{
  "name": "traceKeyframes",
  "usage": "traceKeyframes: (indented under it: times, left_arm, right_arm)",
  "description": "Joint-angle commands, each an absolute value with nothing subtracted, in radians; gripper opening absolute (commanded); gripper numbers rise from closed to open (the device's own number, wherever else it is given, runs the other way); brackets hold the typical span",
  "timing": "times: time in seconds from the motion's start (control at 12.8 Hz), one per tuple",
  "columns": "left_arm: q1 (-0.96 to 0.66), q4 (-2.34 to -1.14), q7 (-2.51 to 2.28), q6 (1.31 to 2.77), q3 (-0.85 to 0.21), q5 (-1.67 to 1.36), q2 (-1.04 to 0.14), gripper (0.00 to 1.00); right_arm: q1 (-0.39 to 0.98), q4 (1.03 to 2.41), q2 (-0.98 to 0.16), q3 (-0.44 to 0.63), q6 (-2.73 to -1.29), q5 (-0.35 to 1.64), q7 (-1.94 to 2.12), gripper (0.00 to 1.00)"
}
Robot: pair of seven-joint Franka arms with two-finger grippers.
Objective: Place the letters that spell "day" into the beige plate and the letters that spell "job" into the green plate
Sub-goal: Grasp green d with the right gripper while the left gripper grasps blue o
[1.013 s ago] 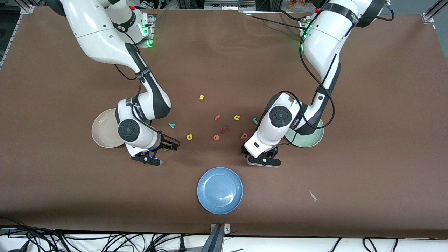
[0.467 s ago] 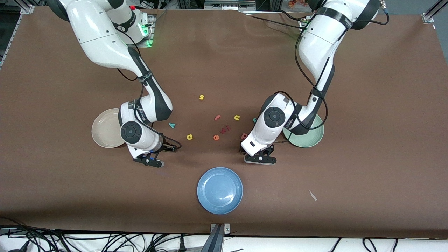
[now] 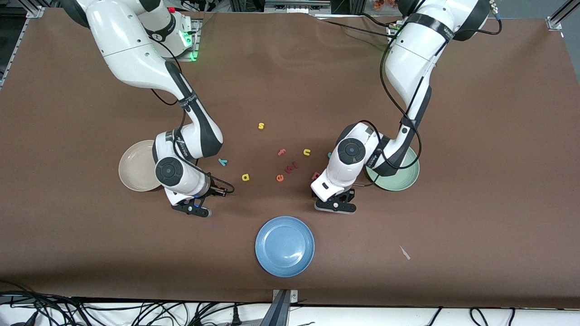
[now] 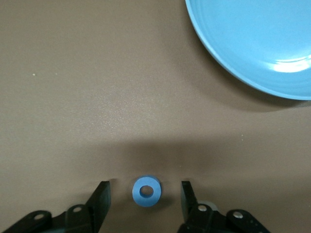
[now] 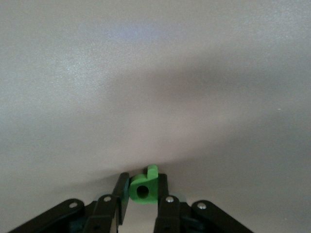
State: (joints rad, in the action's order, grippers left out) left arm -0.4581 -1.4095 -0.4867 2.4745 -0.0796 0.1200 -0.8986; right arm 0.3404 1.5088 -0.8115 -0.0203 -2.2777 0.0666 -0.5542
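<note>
My right gripper [image 5: 143,178] is shut on the dark green d [image 5: 144,187], low over the table next to the beige plate [image 3: 133,172]. My left gripper [image 4: 145,186] is open around the blue ring o [image 4: 146,191], which lies flat with a gap to each finger. That hand [image 3: 337,181] is beside the green plate [image 3: 404,180]. It partly covers the salmon b [image 3: 315,175] and the teal j [image 3: 329,155]. The teal y [image 3: 222,161] and the yellow a [image 3: 245,177] lie on the table between the arms. In the front view the d and the o are hidden under the hands.
A blue plate [image 3: 284,246] sits nearer the front camera, between the two hands. Loose letters lie mid-table: yellow s [image 3: 261,126], pink f [image 3: 282,152], yellow u [image 3: 306,152], orange e [image 3: 280,178] and a red one [image 3: 292,166]. A small white scrap [image 3: 404,252] lies toward the left arm's end.
The right gripper's fingers have closed onto the green d. The left gripper's fingers have narrowed around the o, and its hand has shifted slightly over the b.
</note>
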Motion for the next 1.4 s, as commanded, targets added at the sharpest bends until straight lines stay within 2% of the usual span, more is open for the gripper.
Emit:
traceKeyframes:
  times: [0.0, 0.08, 0.23, 0.31, 0.55, 0.7, 0.78, 1.01, 1.32]
  left_arm:
    - [-0.466, -1.399, -0.505, 2.484, -0.071, 0.149, -0.907, 0.64]
    - [-0.466, -1.401, -0.505, 2.484, -0.071, 0.149, -0.907, 0.62]
    - [-0.466, -1.402, -0.505, 2.484, -0.071, 0.15, -0.91, 0.59]
    - [-0.468, -1.401, -0.505, 2.484, -0.071, 0.15, -0.914, 0.55]
    - [-0.469, -1.401, -0.505, 2.484, -0.071, 0.152, -0.922, 0.32]
    - [-0.468, -1.399, -0.5, 2.484, -0.071, 0.152, -0.916, 0.1]
    - [-0.466, -1.399, -0.499, 2.482, -0.071, 0.152, -0.914, 0.04]
    - [-0.453, -1.402, -0.502, 2.453, -0.071, 0.15, -0.884, 0.03]
    - [-0.436, -1.402, -0.502, 2.277, -0.071, 0.15, -0.81, 0.0]
  right_arm:
    - [0.342, 1.477, -0.847, -0.023, -2.284, 0.072, -0.56, 0.08]
    - [0.344, 1.438, -0.836, -0.023, -2.248, 0.068, -0.561, 0.06]
    - [0.324, 1.349, -0.827, -0.012, -2.085, 0.063, -0.529, 0.06]
    - [0.313, 1.339, -0.819, -0.002, -2.062, 0.063, -0.462, 0.0]
    - [0.307, 1.379, -0.749, 0.075, -1.952, 0.064, -0.277, 0.0]
    - [0.305, 1.455, -0.686, 0.119, -1.936, 0.071, -0.172, 0.0]
    - [0.302, 1.507, -0.661, 0.129, -1.948, 0.074, -0.138, 0.0]
    - [0.301, 1.699, -0.557, 0.167, -2.072, 0.078, -0.034, 0.0]
    - [0.301, 1.896, -0.451, 0.247, -2.147, 0.081, 0.147, 0.0]
